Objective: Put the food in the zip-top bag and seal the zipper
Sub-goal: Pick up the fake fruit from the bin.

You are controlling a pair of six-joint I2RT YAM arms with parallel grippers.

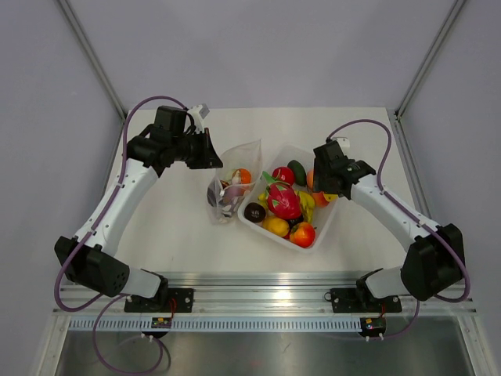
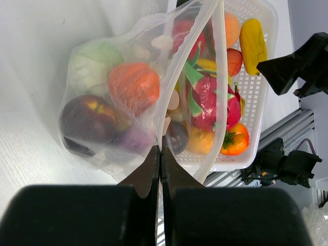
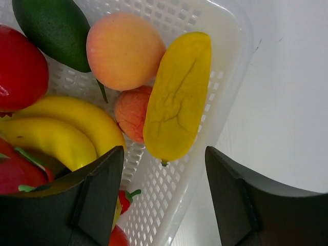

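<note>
1. Top external. Bag (image 1: 232, 182) lies on counter (image 1: 172, 227), just left of white tray (image 1: 327, 225). Left arm (image 1: 125, 192) reaches to the bag's far-left edge, and the left jaws meet the film there. An orange fruit (image 1: 244, 176) shows inside the bag. Most of the food is in the tray: dragon fruit (image 1: 283, 201) in the middle, with yellow, red, green and dark pieces round it. Right arm (image 1: 391, 207) hangs over the tray's far-right corner. State of the right jaws is not readable from here.

2. Left wrist. Left jaws are together, pinched on the bag's film edge. Cannot tell whether that edge is the zipper. The bag spreads away from the jaws. Inside it are a pale green piece (image 2: 92, 69), the orange fruit and a dark purple fruit (image 2: 87, 120), all touching. Tray and dragon fruit are seen through the film, beyond the bag.

3. Right wrist. Right jaws are apart and hold nothing. Fingers (image 3: 97, 200) stand either side of the tray's rim. A long yellow piece (image 3: 179, 97) lies along the tray wall, its tip between the fingers. Beside it, all in the tray, are a peach (image 3: 125, 51), a small pink-orange piece (image 3: 134, 114), a dark green fruit (image 3: 51, 31), bananas (image 3: 61, 130) and a red fruit (image 3: 18, 66).
</note>
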